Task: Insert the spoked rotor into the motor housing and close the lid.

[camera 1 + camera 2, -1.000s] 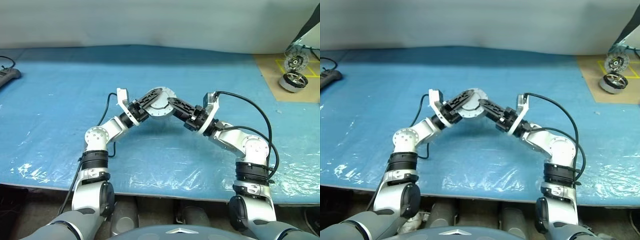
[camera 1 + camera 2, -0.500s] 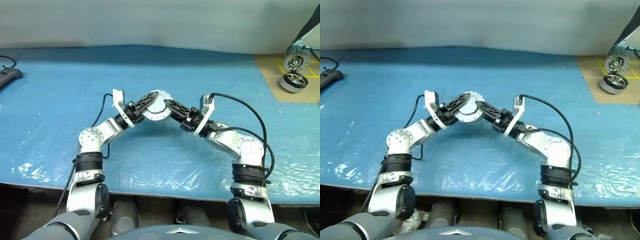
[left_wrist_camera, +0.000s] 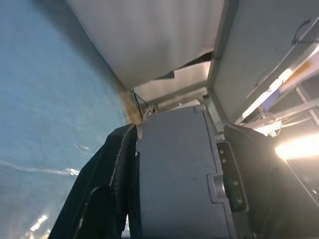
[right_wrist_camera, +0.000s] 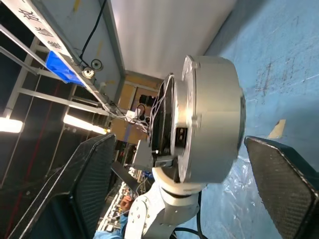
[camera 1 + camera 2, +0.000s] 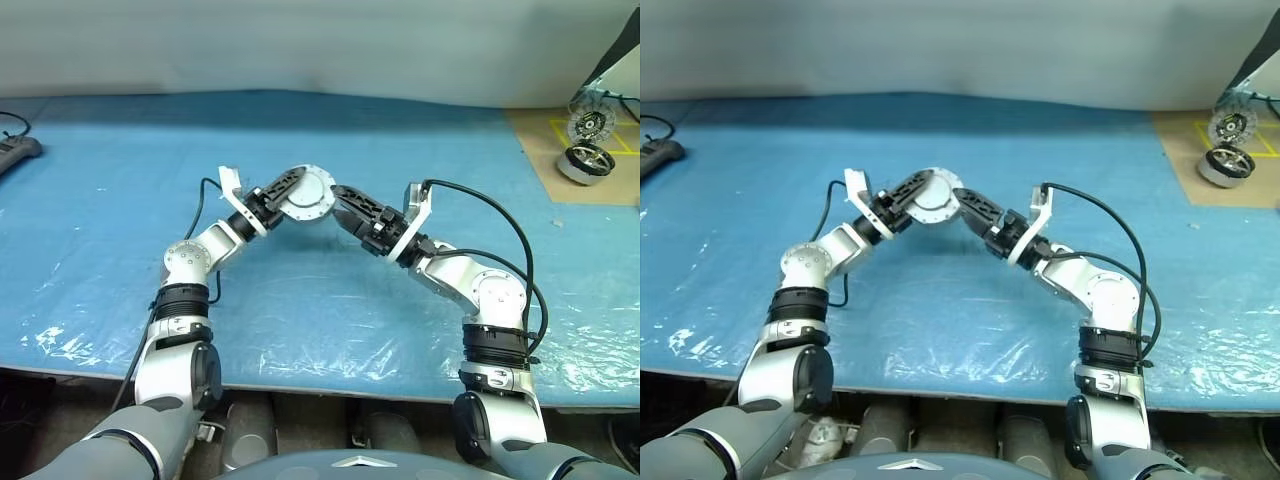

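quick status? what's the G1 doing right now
The left gripper is holding a round silver motor assembly up above the blue table cover, gripped between its fingers. The right gripper sits right beside it with its fingers spread wide either side of the assembly in its wrist view, not clamping it. Two more round motor parts sit on the brown board at the far right edge, out of play.

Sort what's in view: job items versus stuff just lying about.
Job: motor housing, gripped by left pincer; right pincer, open beside it.
Lying about: black device with cable; two round metal parts on the brown board.
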